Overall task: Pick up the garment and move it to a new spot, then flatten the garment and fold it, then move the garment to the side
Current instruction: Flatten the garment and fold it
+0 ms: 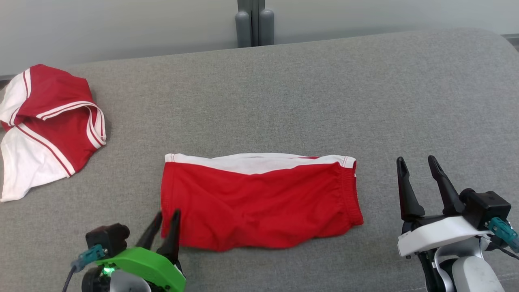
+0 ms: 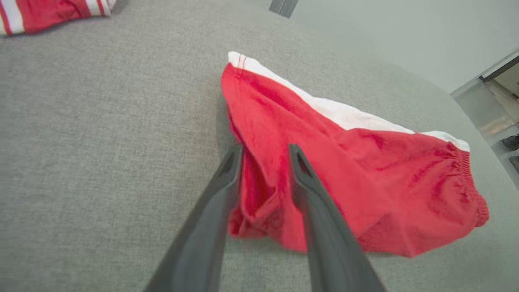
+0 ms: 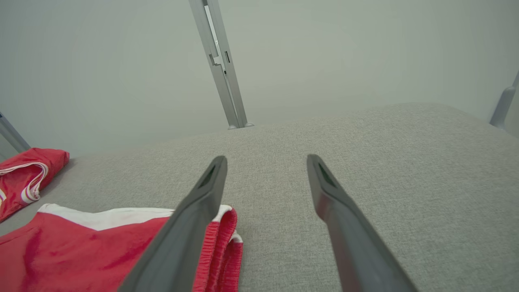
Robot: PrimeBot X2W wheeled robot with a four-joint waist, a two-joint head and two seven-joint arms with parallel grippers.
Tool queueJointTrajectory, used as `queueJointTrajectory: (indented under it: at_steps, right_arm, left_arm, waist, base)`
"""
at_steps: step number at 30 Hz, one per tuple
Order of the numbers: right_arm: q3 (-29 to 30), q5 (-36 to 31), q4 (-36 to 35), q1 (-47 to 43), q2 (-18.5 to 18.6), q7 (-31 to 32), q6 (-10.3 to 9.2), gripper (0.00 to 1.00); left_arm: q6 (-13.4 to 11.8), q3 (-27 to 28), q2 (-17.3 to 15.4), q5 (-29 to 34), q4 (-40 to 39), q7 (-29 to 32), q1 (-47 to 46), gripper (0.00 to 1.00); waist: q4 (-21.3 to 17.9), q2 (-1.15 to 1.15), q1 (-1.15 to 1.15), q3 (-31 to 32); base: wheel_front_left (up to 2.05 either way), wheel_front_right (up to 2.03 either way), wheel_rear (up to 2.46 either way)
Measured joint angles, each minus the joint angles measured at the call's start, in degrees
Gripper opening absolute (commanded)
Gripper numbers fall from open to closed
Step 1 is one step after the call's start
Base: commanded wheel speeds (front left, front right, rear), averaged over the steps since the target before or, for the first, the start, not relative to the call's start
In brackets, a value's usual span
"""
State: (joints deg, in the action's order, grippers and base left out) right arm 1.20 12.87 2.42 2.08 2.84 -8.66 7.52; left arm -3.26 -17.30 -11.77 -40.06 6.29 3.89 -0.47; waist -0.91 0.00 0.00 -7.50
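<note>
The garment [image 1: 259,198], red shorts with a white band along the far edge, lies folded flat in the middle of the grey cushioned surface [image 1: 324,101]. My left gripper [image 1: 167,215] sits at its near left corner. In the left wrist view the garment [image 2: 365,170] has its bunched corner lying between the parted fingers of that gripper [image 2: 265,149], which is open and not pinching the cloth. My right gripper [image 1: 415,160] hovers open to the right of the garment, clear of the waistband. The right wrist view has this gripper [image 3: 265,160] over bare cushion, with the garment [image 3: 81,243] at lower left.
A second red and white garment [image 1: 48,125] lies crumpled at the far left of the surface. A grey metal post [image 1: 254,22] stands against the wall behind the far edge. Bare grey cushion stretches to the right and behind the shorts.
</note>
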Motion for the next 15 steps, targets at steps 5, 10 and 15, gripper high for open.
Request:
queueJointTrajectory:
  at_steps: [5,10,15]
  right_arm:
    - [1.19,-0.64,1.15,-0.02,0.00,0.79,0.00,1.00]
    - [2.09,-1.04,2.43,-0.74,-0.01,4.26,0.00,1.00]
    - [-0.45,-1.37,3.65,-0.89,0.02,9.79,0.00,1.00]
  left_arm:
    - [1.43,0.83,-0.54,3.72,0.12,-9.03,-2.48,1.00]
    - [1.75,0.48,-0.51,6.55,1.76,-13.94,-3.50,1.00]
    - [1.71,0.68,-0.05,6.93,3.52,-16.00,-3.70,1.00]
  waist:
    - [-0.11,0.00,0.00,1.03]
    - [0.10,0.00,0.00,2.59]
    - [0.90,0.00,0.00,3.72]
  base:
    - [0.00,0.00,0.00]
    - [0.00,0.00,0.00]
    - [0.00,0.00,0.00]
